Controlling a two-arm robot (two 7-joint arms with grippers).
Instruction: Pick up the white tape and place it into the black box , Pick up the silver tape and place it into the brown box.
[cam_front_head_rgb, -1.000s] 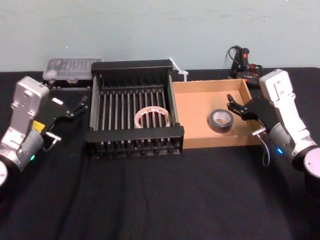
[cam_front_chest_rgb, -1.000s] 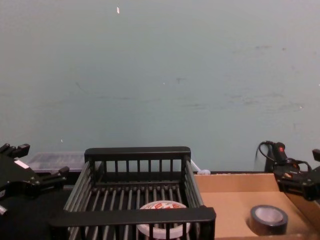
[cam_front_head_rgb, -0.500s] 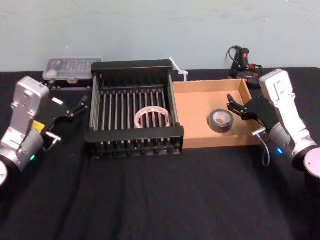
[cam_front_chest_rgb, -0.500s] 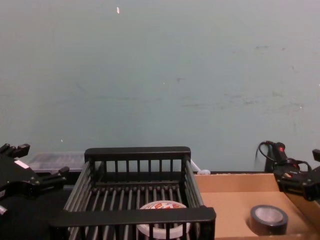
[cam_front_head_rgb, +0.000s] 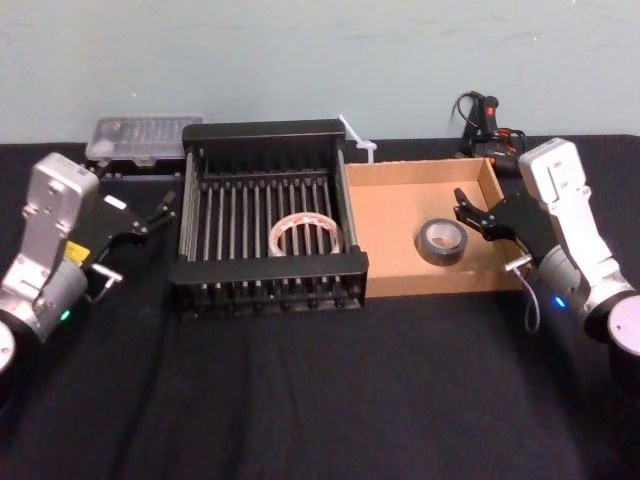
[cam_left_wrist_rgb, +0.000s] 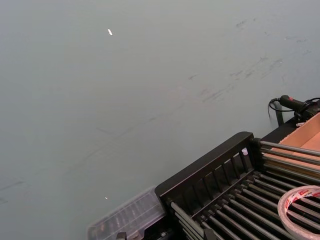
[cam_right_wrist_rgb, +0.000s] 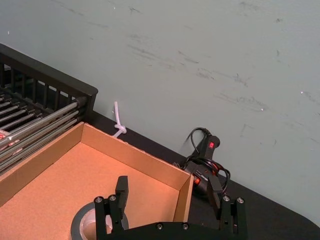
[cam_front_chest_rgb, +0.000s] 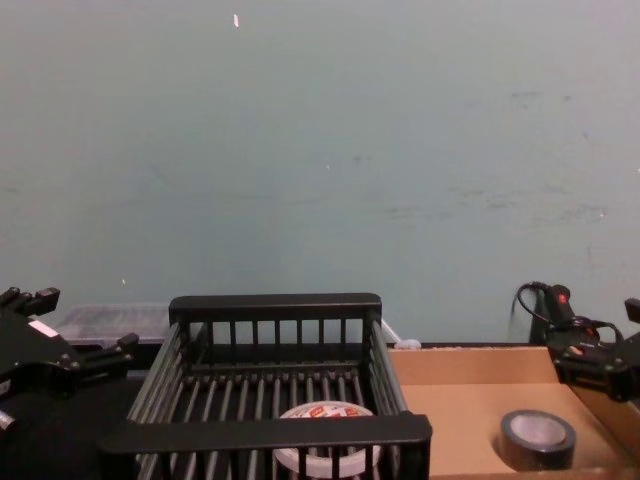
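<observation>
The white tape (cam_front_head_rgb: 305, 236) lies flat on the slatted floor of the black box (cam_front_head_rgb: 265, 131), near its front right. In the chest view this white tape (cam_front_chest_rgb: 325, 412) peeks over the black box's front rim (cam_front_chest_rgb: 270, 432). The silver tape (cam_front_head_rgb: 441, 242) rests on the floor of the brown box (cam_front_head_rgb: 440, 281), toward its right. My right gripper (cam_front_head_rgb: 461, 206) hovers open just right of the silver tape, above the box's right wall. In the right wrist view the right gripper (cam_right_wrist_rgb: 168, 190) holds nothing. My left gripper (cam_front_head_rgb: 160, 210) hangs open, left of the black box.
A clear plastic case (cam_front_head_rgb: 143, 133) sits behind the black box at the left. A black and red tool with a cable (cam_front_head_rgb: 485, 125) lies behind the brown box, and a white zip tie (cam_front_head_rgb: 355, 135) lies behind the brown box's back left corner. Bare black tabletop (cam_front_head_rgb: 320, 400) spreads in front.
</observation>
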